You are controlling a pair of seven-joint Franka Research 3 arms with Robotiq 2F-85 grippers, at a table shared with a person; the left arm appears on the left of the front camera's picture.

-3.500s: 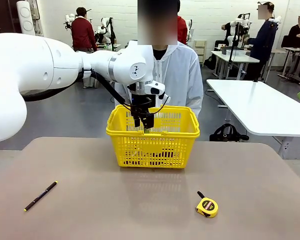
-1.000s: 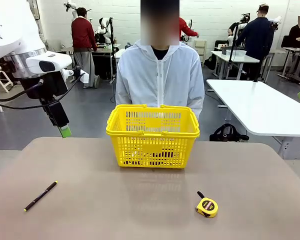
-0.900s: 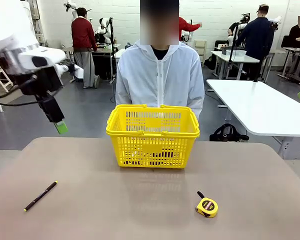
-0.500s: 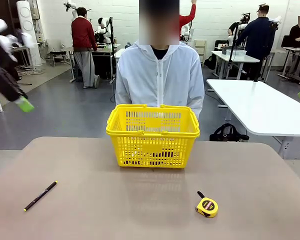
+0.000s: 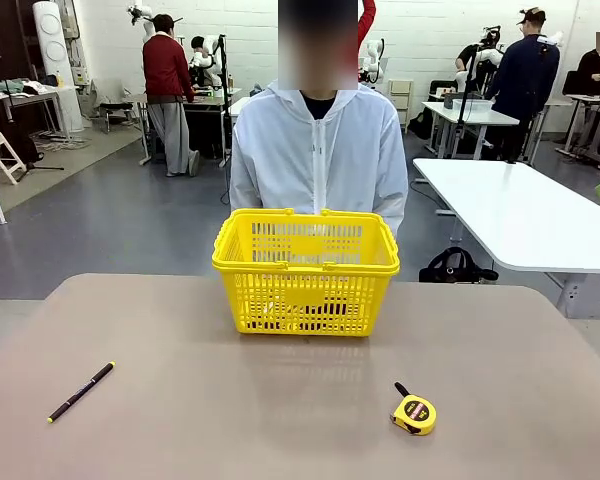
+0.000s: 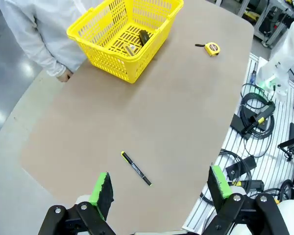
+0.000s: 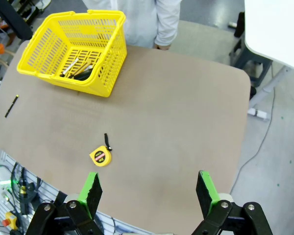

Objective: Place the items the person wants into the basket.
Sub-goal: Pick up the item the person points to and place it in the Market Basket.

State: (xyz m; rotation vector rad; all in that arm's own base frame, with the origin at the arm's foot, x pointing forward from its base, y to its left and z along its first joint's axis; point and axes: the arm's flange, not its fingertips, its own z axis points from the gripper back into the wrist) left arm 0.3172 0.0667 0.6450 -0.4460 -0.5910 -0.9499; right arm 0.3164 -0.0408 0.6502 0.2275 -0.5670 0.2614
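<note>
The yellow basket (image 5: 305,268) stands at the far middle of the table, in front of the person (image 5: 318,150) in a white jacket. Inside it lie the white marker (image 7: 70,67) and the yellow-and-black utility knife (image 7: 85,69); the left wrist view also looks down on the knife (image 6: 143,36) and marker (image 6: 129,48) in the basket (image 6: 115,63). My left gripper (image 6: 159,185) hangs high above the table's near left, open and empty. High over the table's right side, my right gripper (image 7: 149,190) is open and empty too.
A thin black pen (image 5: 80,391) lies near the front left of the table. The round yellow tape measure (image 5: 415,413) sits at the front right. One of the person's hands (image 6: 65,74) rests at the far table edge. A white table (image 5: 520,215) stands off to the right.
My left arm has drawn back from above the basket, swinging left and up, and has left the front view. The basket, pen and tape measure have stayed put.
</note>
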